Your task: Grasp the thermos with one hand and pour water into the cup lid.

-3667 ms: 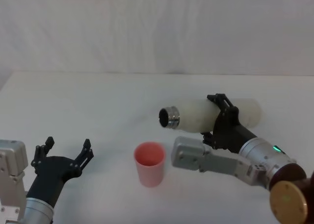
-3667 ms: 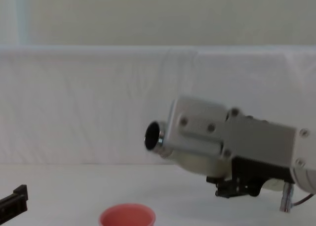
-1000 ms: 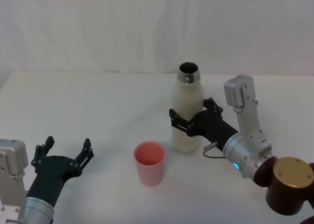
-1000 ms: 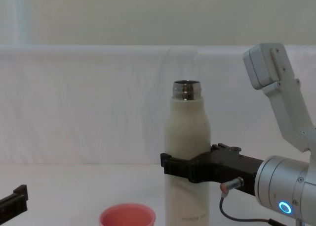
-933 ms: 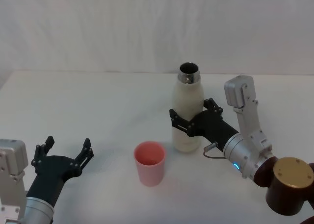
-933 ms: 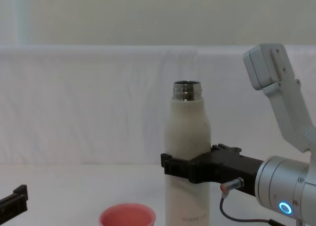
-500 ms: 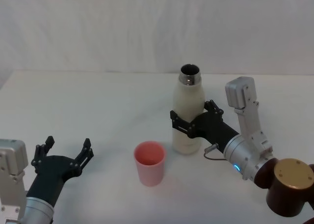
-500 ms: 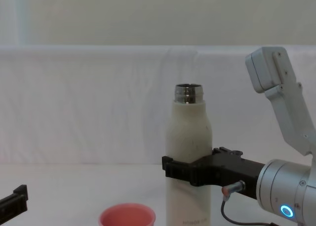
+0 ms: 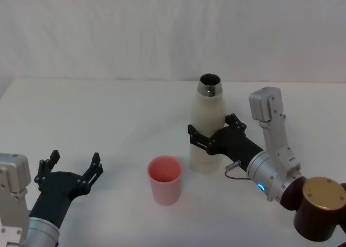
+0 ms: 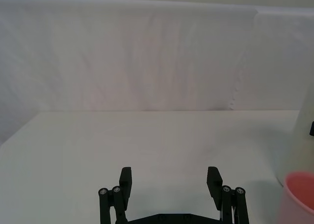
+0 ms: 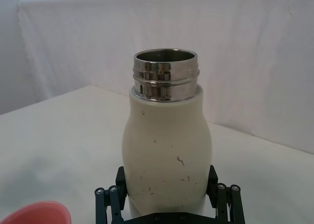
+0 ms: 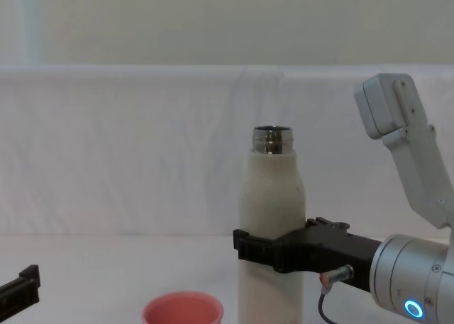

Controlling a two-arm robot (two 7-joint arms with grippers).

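Cream-white and upright in the head view, the thermos stands on the white worktop, just right of and behind the cup lid. The right gripper has its fingers clamped around the bottle's middle. The left gripper rests near the front left, fingers spread wide. In the right wrist view, black fingers flank the thermos. The chest view shows the thermos vertical.

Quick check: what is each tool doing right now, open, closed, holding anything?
Left tool: open, holding nothing, parked at the table's near left.
Right tool: closed around the upright thermos.
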